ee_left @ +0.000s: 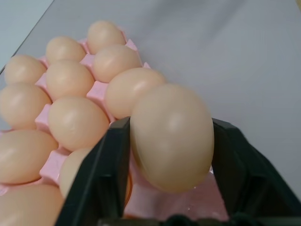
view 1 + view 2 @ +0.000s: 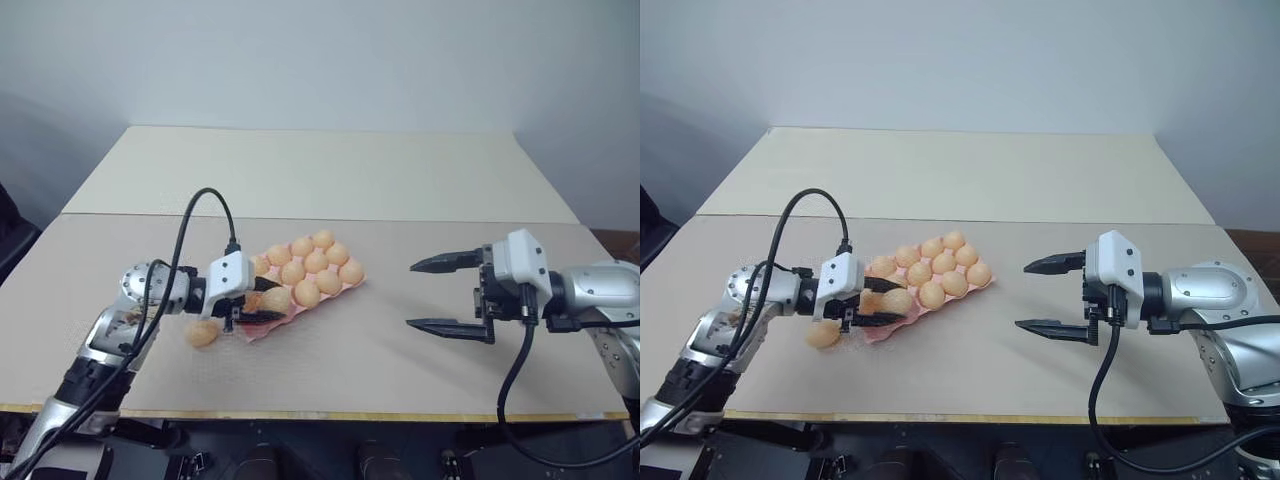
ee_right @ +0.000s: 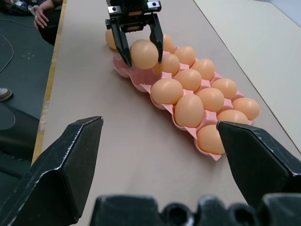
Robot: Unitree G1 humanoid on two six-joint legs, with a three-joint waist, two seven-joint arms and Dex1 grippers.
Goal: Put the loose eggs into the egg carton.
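An egg is seen betw. the left gripper's fingers, over the near-left end of the pink egg carton; grip vs. release can't be told. One loose egg lies on the table just beside the carton. Right gripper is held wide apart, empty, well to the carton's right.

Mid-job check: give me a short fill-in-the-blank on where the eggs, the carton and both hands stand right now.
1. The egg between the left hand's fingers hangs over the ____ carton.
2. One loose egg lies on the ____ beside the carton.
3. The right hand holds ____.
4. The right hand's fingers stand wide ____.

Missing words: pink; table; nothing; open
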